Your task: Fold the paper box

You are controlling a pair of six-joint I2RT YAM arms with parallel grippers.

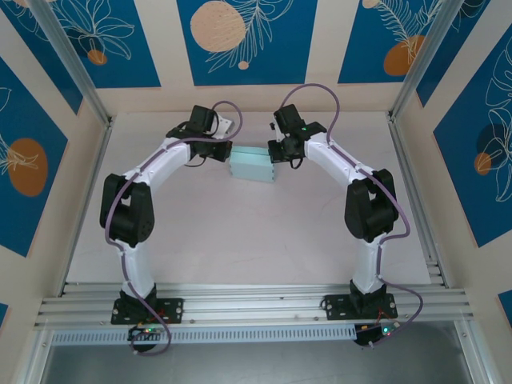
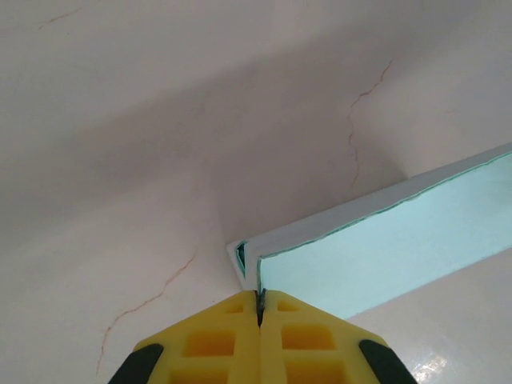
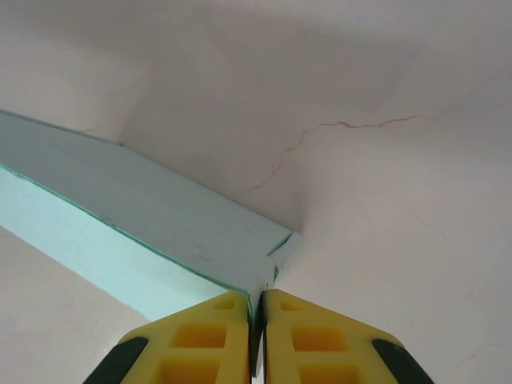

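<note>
The paper box [image 1: 252, 166] lies on the table [image 1: 240, 240]; the left gripper [image 2: 258, 296] is clamped on one end wall. The right gripper [image 3: 256, 296] is closing on the opposite end.

The pale blue paper box [image 1: 252, 165] sits on the flat white table [image 1: 240, 240], far back and near the middle. The left gripper [image 1: 226, 152] is at the box's left end and the right gripper [image 1: 277, 150] is at its right end, so the box lies between them. In the left wrist view the left gripper [image 2: 258, 298] pinches a box corner, and the box [image 2: 384, 248] runs off to the right. In the right wrist view the right gripper [image 3: 256, 298] is closing on the other end, and the box [image 3: 144, 216] runs off left.
</note>
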